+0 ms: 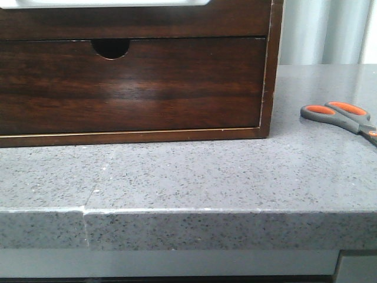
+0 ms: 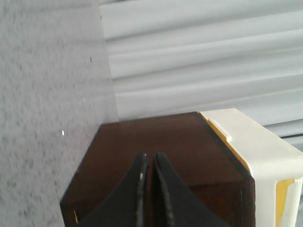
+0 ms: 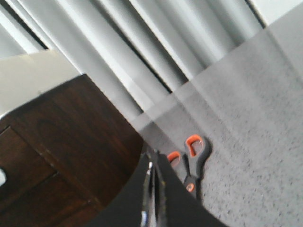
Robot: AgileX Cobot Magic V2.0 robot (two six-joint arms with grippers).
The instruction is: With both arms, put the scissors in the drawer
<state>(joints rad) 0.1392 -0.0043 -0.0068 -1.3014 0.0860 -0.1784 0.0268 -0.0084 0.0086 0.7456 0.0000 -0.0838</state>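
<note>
The scissors (image 1: pixel 341 117), grey with orange-lined loops, lie flat on the grey counter to the right of the wooden chest (image 1: pixel 268 71). The shallow plain drawer front (image 1: pixel 135 23) sits above the notched one, with a strip of the white thing on top of the chest at the top edge of the front view. My left gripper (image 2: pixel 150 158) is shut and empty, held beside the chest's dark left side; the white thing on top shows beyond it. My right gripper (image 3: pixel 154 158) is shut and empty, beside the chest's corner, with the scissors (image 3: pixel 194 161) just beyond its tips. Neither gripper shows in the front view.
The taller drawer front with a semicircular notch (image 1: pixel 111 48) fills the chest's lower part. The speckled grey counter (image 1: pixel 194 171) has a front edge close to the camera. Pale curtains (image 1: pixel 324 29) hang behind the counter at the right.
</note>
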